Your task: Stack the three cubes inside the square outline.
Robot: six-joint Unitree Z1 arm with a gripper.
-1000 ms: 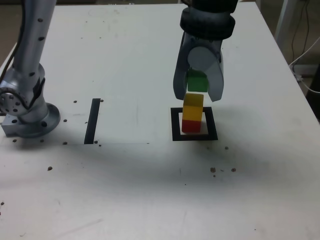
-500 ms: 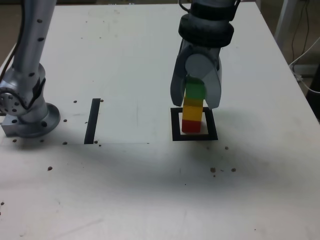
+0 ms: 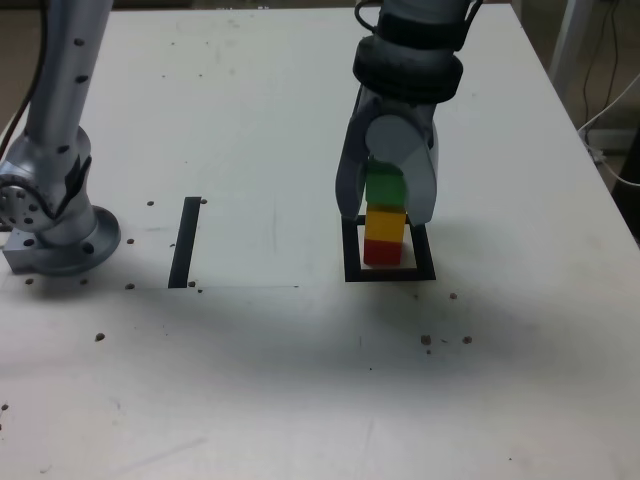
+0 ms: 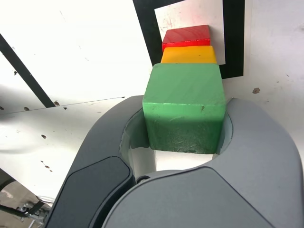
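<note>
Gripper [image 3: 386, 200] jaws closed on green cube [image 3: 385, 187], which sits on or just above yellow cube [image 3: 385, 222] over red cube [image 3: 382, 251], inside square outline [image 3: 351, 272]. Risk: jaws brushing green cube on release or lift-off, toppling stack; alignment w/ yellow unconfirmed.

Claw [image 3: 386, 205] straddles cube stack [image 3: 384, 222] inside square outline [image 3: 389, 273]; green cube [image 4: 184, 107] fills gap between jaws. Arm base [image 3: 55, 235] blocks counter's [image 3: 300, 380] edge at exterior view's left. Black stripe [image 3: 185, 241] flat, no obstacle. Open counter in front of stack.
</note>
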